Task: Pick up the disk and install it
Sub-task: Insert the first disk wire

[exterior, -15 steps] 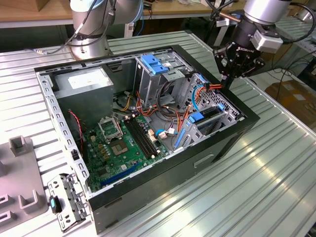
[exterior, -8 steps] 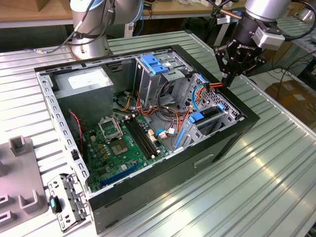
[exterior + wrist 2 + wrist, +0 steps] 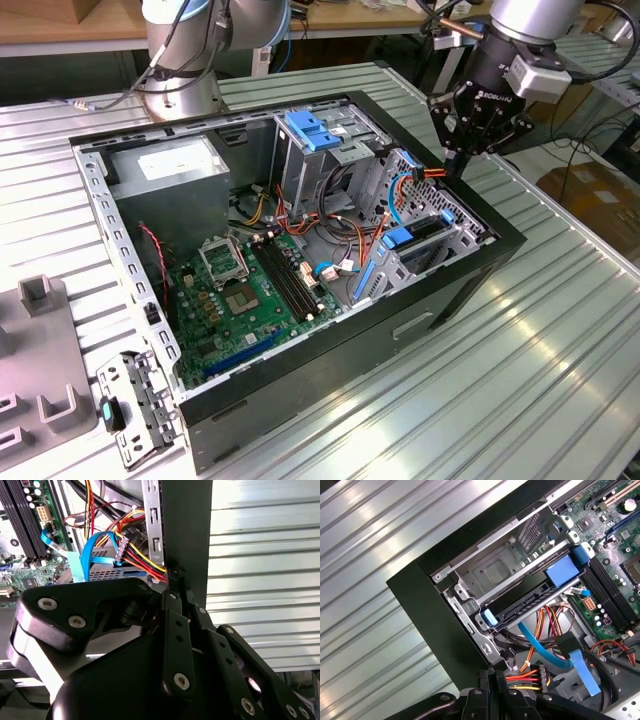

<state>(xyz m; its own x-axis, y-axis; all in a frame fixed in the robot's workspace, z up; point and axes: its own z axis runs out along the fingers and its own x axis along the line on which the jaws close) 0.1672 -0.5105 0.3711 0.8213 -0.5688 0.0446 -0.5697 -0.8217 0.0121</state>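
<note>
Disk [image 3: 525, 604]: sitting slotted in the grey drive cage [image 3: 495, 572] at the corner of the open computer case [image 3: 300, 370], with blue rail ends showing at both sides.
Jaws: pressing together on the red, yellow and black power wires [image 3: 522, 677] just beside that cage, not touching the disk.
Handling: probably behaving as a stiff, fairly heavy, shock-sensitive metal block; gripping by the blue side rails is looking safest, sparing its flat faces.

Robotics lab or workshop: my arm base [image 3: 180, 95] sits on a ribbed metal table [image 3: 560, 350] with an open PC case [image 3: 330, 350]; wooden workbenches [image 3: 60, 25] and loose cables behind.
</note>
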